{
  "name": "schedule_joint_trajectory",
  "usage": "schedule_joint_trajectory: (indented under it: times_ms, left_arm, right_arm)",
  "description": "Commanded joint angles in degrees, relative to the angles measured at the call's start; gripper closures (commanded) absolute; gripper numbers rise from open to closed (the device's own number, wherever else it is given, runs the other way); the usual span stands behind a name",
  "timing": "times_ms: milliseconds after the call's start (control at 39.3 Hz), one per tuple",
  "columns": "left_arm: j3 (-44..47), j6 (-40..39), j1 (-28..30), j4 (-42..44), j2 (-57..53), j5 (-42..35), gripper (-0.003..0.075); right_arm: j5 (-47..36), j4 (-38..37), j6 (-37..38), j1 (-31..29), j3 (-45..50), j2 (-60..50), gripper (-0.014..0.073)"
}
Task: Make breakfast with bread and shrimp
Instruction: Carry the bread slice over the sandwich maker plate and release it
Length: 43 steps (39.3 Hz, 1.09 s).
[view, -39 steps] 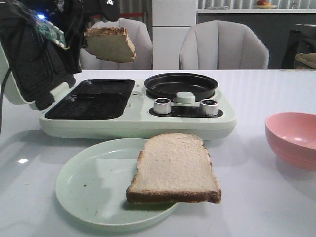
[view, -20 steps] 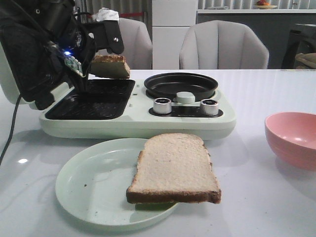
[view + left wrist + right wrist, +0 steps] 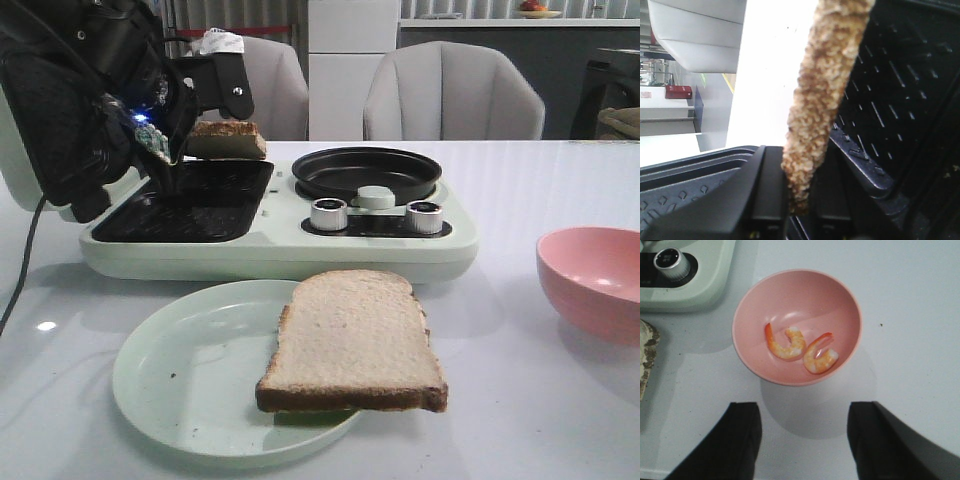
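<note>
**Mia:** Where is the left arm?

**Ben:** It is up high at the far left, bent down over the breakfast maker point(image 3: 275, 240). The left gripper point(image 3: 190, 135) is pinching a bread slice point(image 3: 226, 140) by one edge. The slice hangs almost flat, just above the dark grill plate point(image 3: 185, 200).

**Mia:** What does that slice look like up close?

**Ben:** In the left wrist view you see it edge-on, brown and crumbly point(image 3: 822, 95), stuck between the black fingers point(image 3: 767, 190).

**Mia:** And the right arm?

**Ben:** Only its wrist view shows it. The right gripper point(image 3: 802, 440) hangs above the white table point(image 3: 910, 300), and its two fingers are spread wide with nothing in them.

**Mia:** Where is the other bread?

**Ben:** The second slice point(image 3: 355, 340) lies flat on the pale green plate point(image 3: 180, 380), sticking out over the plate's right rim. It is whitish with a brown crust.

**Mia:** And the shrimp?

**Ben:** Two curled orange shrimp point(image 3: 800, 347) lie touching in the pink bowl point(image 3: 840, 305).

**Mia:** Any words to read?

**Ben:** There might be marks by the silver knobs point(image 3: 328, 214), but they are too small to tell.
</note>
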Motion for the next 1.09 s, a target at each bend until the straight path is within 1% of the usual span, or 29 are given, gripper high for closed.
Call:
schedule_joint_trajectory:
  times_ms: [0,76,127,203,305,534,788,991,1068]
  left_arm:
    - [-2.03,-0.65,0.1,1.49,-3.23,2.07,0.0429]
    - [-2.03,-0.65,0.1,1.49,-3.23,2.07,0.0363]
    - [-2.03,-0.65,0.1,1.49,-3.23,2.07,0.0334]
    - [-2.03,-0.65,0.1,1.49,-3.23,2.07,0.0297]
    - [-2.03,-0.65,0.1,1.49,-3.23,2.07,0.0272]
    - [-2.03,-0.65,0.1,1.49,-3.23,2.44,0.0271]
    - [-1.9,-0.65,-1.18,0.59,-3.82,3.61,0.0272]
    - [-1.78,-0.65,-1.55,-3.71,-5.83,3.75,0.0274]
    - [-1.41,-0.65,-1.55,-3.96,-6.52,4.91,0.0274]
  right_arm:
    - [-3.35,-0.12,-0.25,0.02,-2.17,-0.04,0.0097]
    - [-3.35,-0.12,-0.25,0.02,-2.17,-0.04,0.0097]
    - [-3.35,-0.12,-0.25,0.02,-2.17,-0.04,0.0097]
    - [-3.35,-0.12,-0.25,0.02,-2.17,-0.04,0.0097]
    - [-3.35,-0.12,-0.25,0.02,-2.17,-0.04,0.0097]
    - [-3.35,-0.12,-0.25,0.02,-2.17,-0.04,0.0097]
    - [-3.35,-0.12,-0.25,0.02,-2.17,-0.04,0.0097]
    - [-3.35,-0.12,-0.25,0.02,-2.17,-0.04,0.0097]
    - [-3.35,-0.12,-0.25,0.02,-2.17,-0.04,0.0097]
